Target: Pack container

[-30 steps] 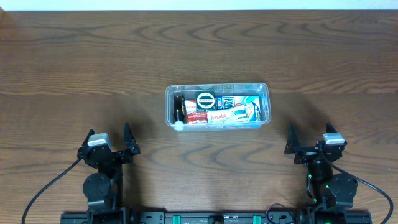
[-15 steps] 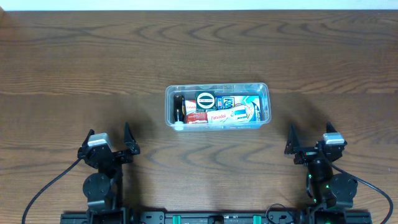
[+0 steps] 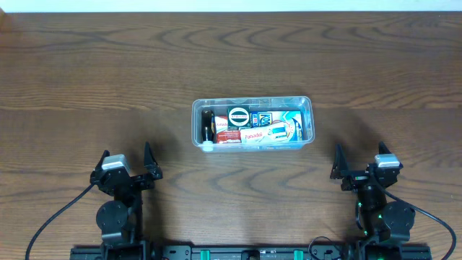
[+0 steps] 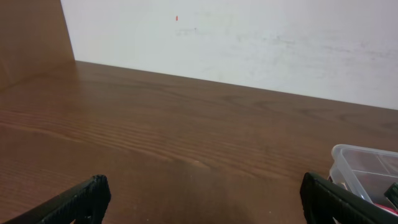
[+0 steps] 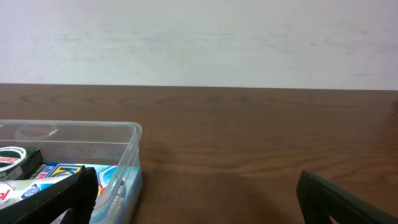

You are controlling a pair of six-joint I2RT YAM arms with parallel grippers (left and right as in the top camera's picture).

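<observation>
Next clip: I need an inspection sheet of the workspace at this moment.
Surface: brown wood-grain table.
Job's things: clear container mid-table, holding small boxes, including a Panadol box, and a dark bottle at its left end.
Clutter: nothing seen.
Hands: left hand and right hand both open, empty, at the near edge, apart from the container.
Cables: a black cable by the left arm, another by the right.
Surroundings: white wall behind the table.
</observation>
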